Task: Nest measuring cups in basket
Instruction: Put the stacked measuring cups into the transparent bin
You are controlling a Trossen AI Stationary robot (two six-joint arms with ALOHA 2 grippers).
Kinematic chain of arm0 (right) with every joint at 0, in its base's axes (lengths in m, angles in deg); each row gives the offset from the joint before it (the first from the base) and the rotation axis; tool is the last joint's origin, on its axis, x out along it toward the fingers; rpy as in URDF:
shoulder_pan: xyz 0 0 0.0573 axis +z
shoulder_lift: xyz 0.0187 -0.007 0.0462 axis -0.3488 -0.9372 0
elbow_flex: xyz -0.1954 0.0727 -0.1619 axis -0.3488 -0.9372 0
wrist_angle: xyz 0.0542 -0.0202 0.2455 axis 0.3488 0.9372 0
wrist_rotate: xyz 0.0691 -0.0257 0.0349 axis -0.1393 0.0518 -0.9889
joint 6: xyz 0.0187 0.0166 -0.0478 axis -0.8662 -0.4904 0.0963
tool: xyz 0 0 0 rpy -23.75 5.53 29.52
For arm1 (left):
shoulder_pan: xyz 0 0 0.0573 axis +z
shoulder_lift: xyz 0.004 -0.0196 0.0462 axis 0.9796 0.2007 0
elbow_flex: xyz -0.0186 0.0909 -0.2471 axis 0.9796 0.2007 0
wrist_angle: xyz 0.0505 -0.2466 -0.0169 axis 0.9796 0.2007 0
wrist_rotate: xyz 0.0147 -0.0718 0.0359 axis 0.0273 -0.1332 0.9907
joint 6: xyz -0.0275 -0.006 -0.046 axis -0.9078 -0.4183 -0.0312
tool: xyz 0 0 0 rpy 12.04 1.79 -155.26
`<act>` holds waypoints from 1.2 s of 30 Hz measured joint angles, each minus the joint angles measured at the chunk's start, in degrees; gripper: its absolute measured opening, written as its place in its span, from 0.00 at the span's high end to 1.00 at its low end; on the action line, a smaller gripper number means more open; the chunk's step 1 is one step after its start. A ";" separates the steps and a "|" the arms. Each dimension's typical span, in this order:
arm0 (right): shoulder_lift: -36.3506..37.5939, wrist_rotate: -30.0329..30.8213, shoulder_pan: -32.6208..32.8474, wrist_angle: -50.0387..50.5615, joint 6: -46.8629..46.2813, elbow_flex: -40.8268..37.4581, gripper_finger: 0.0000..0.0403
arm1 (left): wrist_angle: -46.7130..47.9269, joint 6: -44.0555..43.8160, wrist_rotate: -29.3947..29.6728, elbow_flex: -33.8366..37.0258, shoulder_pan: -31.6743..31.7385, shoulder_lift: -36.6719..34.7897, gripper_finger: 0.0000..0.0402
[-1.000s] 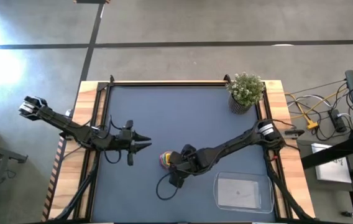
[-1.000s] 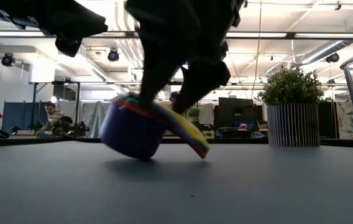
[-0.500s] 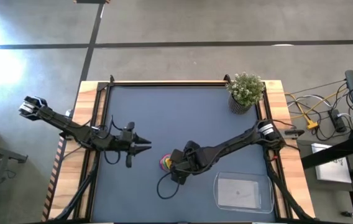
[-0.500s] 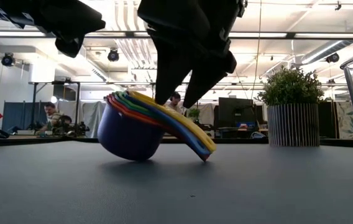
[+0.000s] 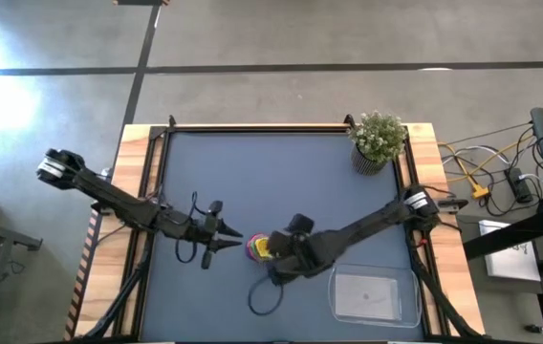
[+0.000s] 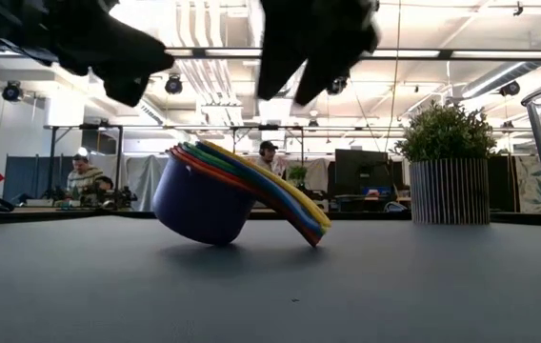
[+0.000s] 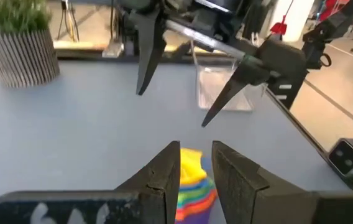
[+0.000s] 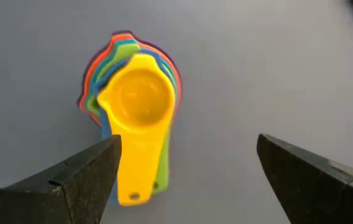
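Note:
The measuring cups [image 5: 255, 247] lie nested in one stack on the blue table, yellow cup [image 8: 138, 99] on top. In the low view the stack [image 6: 223, 195] rests on the blue bowl's bottom, and the handle ends [image 6: 316, 233] slope down to the table. My right gripper [image 8: 189, 142] hangs wide open above the stack, touching nothing. My left gripper [image 7: 195, 149] is just left of the stack, pointing at it, its fingers a narrow gap apart with nothing between them. The clear basket [image 5: 374, 270] stands at the near right.
A small potted plant [image 5: 379, 141] stands at the table's far right corner. A dark cable [image 5: 264, 298] loops down from the right arm, between the stack and the basket. Bare table lies toward the far edge.
My right gripper has risen from around the cup stack, still wide open, and now hangs clear above it. The stack stays where it was. My left gripper has moved down and toward the table's right and near edge, closer to the stack.

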 joint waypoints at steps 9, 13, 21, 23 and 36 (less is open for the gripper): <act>0.66 7.59 3.99 4.07 -4.66 -1.52 0.10 | -11.21 4.39 -0.44 -1.78 1.40 12.28 0.81; 0.61 15.65 6.24 2.28 -5.53 -2.31 0.10 | -11.81 6.66 -1.35 -4.78 1.64 19.07 0.81; 1.07 17.68 9.57 -1.92 -7.49 -3.92 0.10 | -19.60 7.90 -1.74 -5.62 3.75 26.33 0.81; 1.17 15.78 9.85 -7.57 -4.65 -5.56 0.10 | -19.27 6.34 -3.29 -4.39 4.87 26.71 0.81; 5.98 6.39 6.67 -28.67 7.92 -15.68 0.10 | -25.16 1.64 -5.73 0.81 5.98 27.33 0.81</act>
